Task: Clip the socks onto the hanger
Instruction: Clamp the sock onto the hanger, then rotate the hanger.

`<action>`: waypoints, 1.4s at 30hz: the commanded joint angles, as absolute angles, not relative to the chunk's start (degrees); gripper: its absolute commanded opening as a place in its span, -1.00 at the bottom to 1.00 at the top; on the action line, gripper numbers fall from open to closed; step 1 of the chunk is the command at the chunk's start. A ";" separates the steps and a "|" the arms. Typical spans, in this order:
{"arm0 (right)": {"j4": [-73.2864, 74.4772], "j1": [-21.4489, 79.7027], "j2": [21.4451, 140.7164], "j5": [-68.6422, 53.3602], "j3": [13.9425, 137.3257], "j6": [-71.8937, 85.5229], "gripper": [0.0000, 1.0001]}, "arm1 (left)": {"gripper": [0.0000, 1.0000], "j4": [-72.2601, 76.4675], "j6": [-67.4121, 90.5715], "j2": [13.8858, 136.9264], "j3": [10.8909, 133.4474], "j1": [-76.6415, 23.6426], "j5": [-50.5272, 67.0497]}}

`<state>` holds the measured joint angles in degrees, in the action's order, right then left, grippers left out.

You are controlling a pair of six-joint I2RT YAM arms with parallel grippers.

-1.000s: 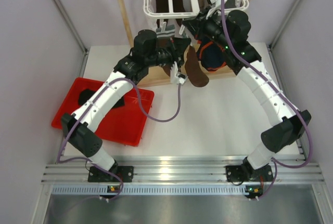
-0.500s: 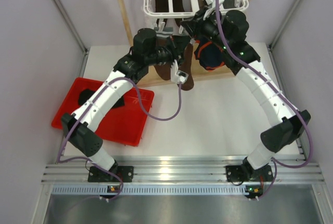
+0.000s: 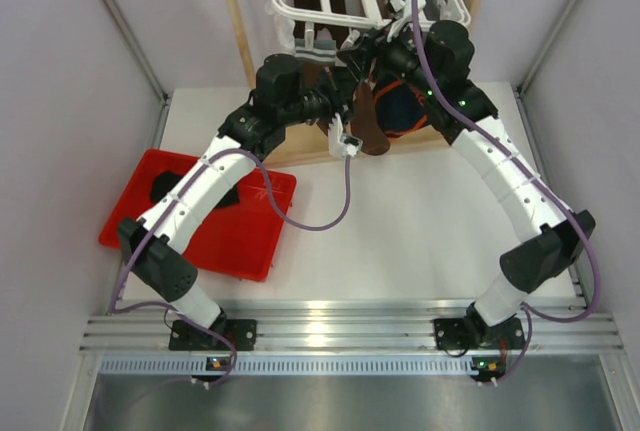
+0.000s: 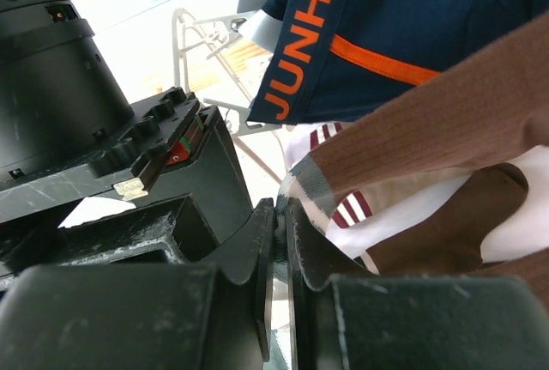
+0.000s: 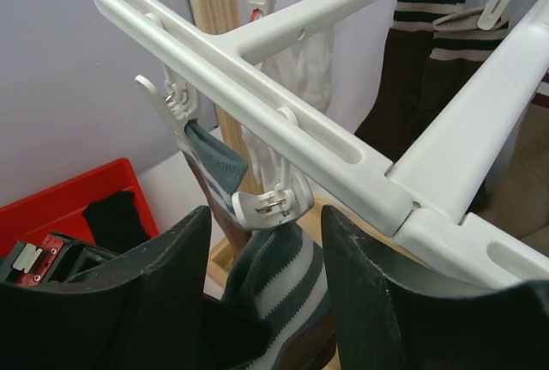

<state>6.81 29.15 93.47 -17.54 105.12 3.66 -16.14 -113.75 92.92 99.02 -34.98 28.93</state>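
While the right fingers [image 5: 163, 284] stand apart, a clip [image 5: 270, 203] of the white hanger [image 5: 300, 142] hangs between them, biting a striped sock cuff [image 5: 274, 275].
The left fingers [image 4: 257, 241], almost together, pinch a brown sock [image 4: 446, 121] by its grey edge, beside navy fabric [image 4: 412, 18], above the table [image 3: 400, 231].

Pale lilac wall panels [image 3: 60, 101] close in left, right and behind the jaws, with a flat white tabletop [image 3: 400, 241] below them. A light wooden post frame [image 3: 235, 31] rises just behind the jaws. Well toward the near side, a ribbed aluminium rail [image 3: 340, 331] catches bright glare.
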 commanded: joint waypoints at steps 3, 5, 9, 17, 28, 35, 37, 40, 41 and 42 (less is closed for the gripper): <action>3.69 30.06 91.41 -18.55 104.95 4.74 0.11 | -1.00 -11.34 -141.33 92.46 98.97 -35.16 28.30; 3.43 29.80 90.79 -18.81 104.59 5.18 0.18 | -1.00 -11.08 -140.72 92.29 98.70 -35.16 28.13; 2.20 28.83 89.83 -19.24 103.19 8.60 0.44 | -0.75 -9.67 -139.66 91.94 97.30 -35.07 27.77; 0.44 26.29 88.24 -22.58 102.31 14.14 0.53 | -0.27 -8.00 -137.38 90.35 95.10 -35.16 27.69; -5.09 22.59 83.94 -37.51 96.86 20.65 0.51 | 0.24 -8.52 -127.72 83.06 87.28 -35.07 27.24; -10.54 19.52 79.20 -45.97 93.52 27.32 0.38 | 0.42 -10.19 -109.54 75.42 81.31 -35.16 24.87; -11.94 18.11 77.97 -43.69 94.04 31.01 0.27 | 0.52 -9.76 -96.90 73.39 81.65 -35.24 24.79; -14.50 12.77 77.78 -40.45 95.97 36.29 0.15 | 0.54 -6.00 -73.02 71.90 83.75 -35.60 23.56; -14.76 11.79 78.04 -39.47 96.67 37.60 0.14 | 0.52 -4.67 -66.95 71.89 85.24 -35.60 20.68; -14.59 10.73 78.57 -37.55 98.33 37.44 0.13 | 0.50 -3.70 -56.62 72.33 86.30 -35.60 19.35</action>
<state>-9.02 14.22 79.94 -41.52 93.93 32.01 -10.22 -84.49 73.30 82.43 -35.33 23.07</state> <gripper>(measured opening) 0.571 0.757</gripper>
